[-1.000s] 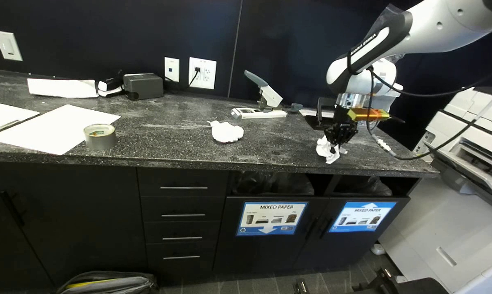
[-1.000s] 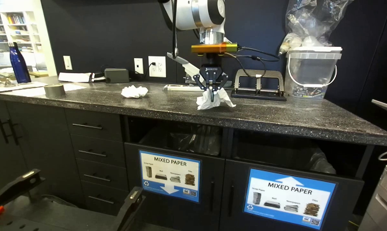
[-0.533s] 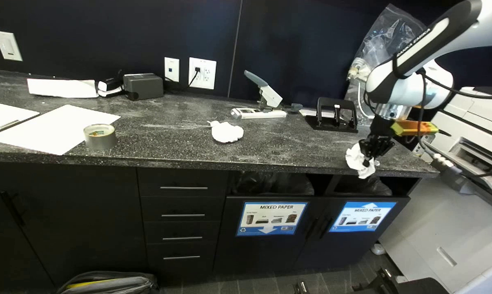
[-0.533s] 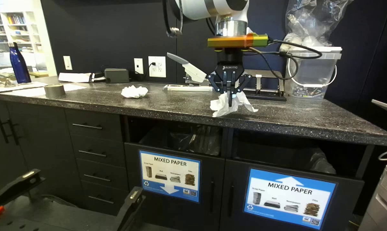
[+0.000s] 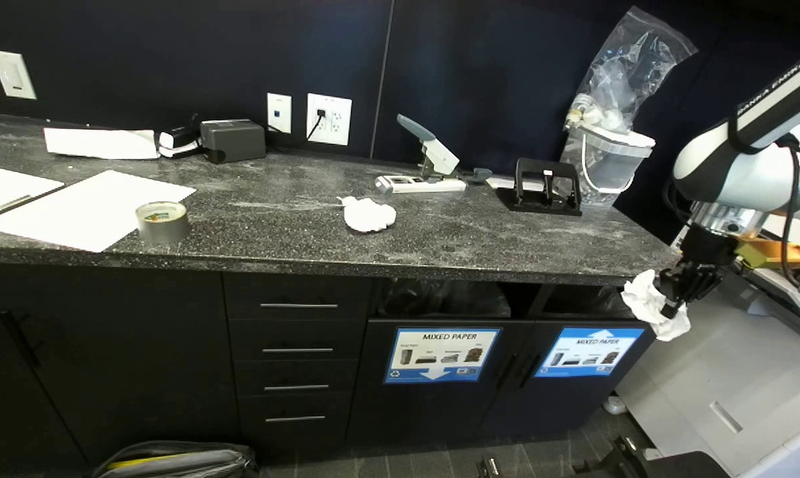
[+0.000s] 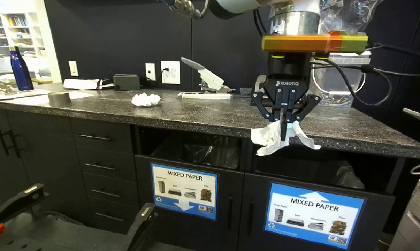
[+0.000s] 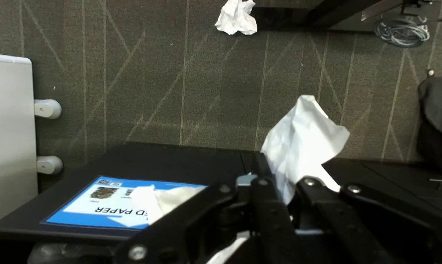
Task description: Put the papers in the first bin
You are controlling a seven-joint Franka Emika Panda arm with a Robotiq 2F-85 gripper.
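My gripper [image 5: 670,307] is shut on a crumpled white paper [image 5: 642,300], held in front of the counter's front edge. In an exterior view the gripper [image 6: 284,134] and held paper [image 6: 265,136] overlap the edge and the opening of the up-arrow bin [image 6: 300,164]. The paper sticks out on both sides of the fingers; it also shows in the wrist view [image 7: 305,141]. The down-arrow bin [image 5: 439,300] has a dark liner in its opening. Another crumpled paper [image 5: 368,215] lies on the counter. A third crumpled paper [image 7: 236,19] lies on the floor in the wrist view.
A stapler [image 5: 429,166], hole punch [image 5: 547,188], plastic bucket [image 5: 602,166], tape roll [image 5: 162,226] and flat white sheets [image 5: 87,209] are on the counter [image 5: 293,245]. A printer [image 5: 692,372] stands right of the cabinets. Dark equipment [image 6: 74,223] stands in front.
My gripper, shut on the paper throughout, has moved from above the counter out past its front edge, right and lower in both exterior views. The paper on the counter has not moved.
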